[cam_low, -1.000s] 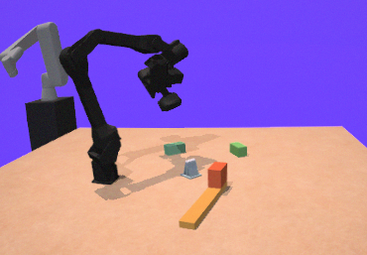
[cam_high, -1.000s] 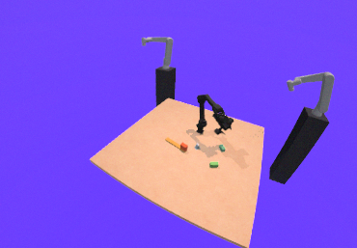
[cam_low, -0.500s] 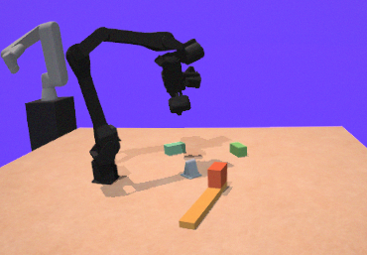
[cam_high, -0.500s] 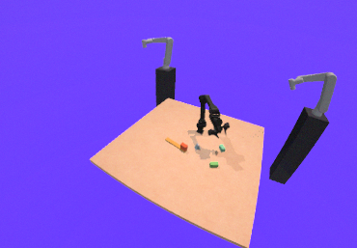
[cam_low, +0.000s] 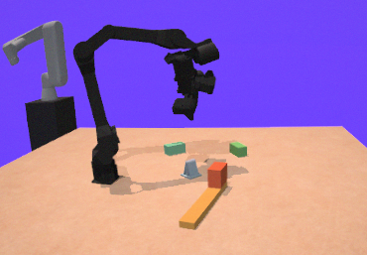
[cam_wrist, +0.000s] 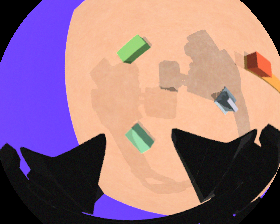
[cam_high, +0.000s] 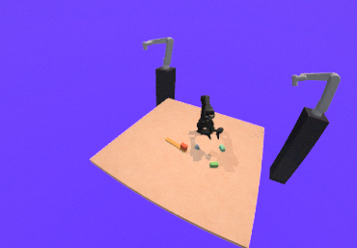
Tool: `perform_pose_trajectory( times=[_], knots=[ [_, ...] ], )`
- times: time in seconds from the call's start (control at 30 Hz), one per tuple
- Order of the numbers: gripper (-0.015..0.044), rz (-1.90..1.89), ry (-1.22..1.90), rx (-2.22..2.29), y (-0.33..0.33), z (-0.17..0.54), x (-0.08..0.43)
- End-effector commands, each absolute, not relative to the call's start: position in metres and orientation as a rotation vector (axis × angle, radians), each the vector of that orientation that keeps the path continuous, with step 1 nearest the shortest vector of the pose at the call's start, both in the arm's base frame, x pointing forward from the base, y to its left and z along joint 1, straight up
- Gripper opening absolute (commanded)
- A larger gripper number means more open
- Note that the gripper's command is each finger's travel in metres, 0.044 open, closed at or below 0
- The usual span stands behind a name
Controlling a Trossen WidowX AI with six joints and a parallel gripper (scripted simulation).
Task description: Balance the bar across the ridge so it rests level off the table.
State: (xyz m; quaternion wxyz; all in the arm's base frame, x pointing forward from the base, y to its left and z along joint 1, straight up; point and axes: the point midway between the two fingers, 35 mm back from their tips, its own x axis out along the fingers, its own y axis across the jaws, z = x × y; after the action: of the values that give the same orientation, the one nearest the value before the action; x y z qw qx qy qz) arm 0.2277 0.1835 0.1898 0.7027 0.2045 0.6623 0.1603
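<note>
The orange bar (cam_high: pixel 174 143) (cam_low: pixel 200 209) (cam_wrist: pixel 275 85) lies on the table, with a red block (cam_high: pixel 183 147) (cam_low: pixel 217 175) (cam_wrist: pixel 258 65) at one end. The grey-blue ridge (cam_high: pixel 197 147) (cam_low: pixel 190 168) (cam_wrist: pixel 225 101) stands on the table a short way from that end, with nothing on it. My gripper (cam_high: pixel 214 136) (cam_wrist: pixel 138 136) is open and empty, high above the table. In the wrist view the teal block shows ahead between the fingertips, well below them. In the exterior view the fingers overlap each other, so the gap is hidden.
A teal block (cam_high: pixel 222 148) (cam_low: pixel 175 149) (cam_wrist: pixel 140 138) and a green block (cam_high: pixel 213 164) (cam_low: pixel 238 149) (cam_wrist: pixel 133 49) lie on the table on the side of the ridge away from the bar. Two grey arms on black pedestals (cam_high: pixel 165 86) (cam_high: pixel 299 144) stand beyond the table edges.
</note>
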Motion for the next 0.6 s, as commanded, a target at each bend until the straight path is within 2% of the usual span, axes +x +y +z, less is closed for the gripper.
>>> perform_pose_trajectory(
  times=[0.0,0.57],
  knots=[
    [0.0315,0.224,1.478,0.526,0.166,0.187,0.243],
    [0.0315,-0.285,1.420,0.817,0.084,0.182,0.294]
  ],
)
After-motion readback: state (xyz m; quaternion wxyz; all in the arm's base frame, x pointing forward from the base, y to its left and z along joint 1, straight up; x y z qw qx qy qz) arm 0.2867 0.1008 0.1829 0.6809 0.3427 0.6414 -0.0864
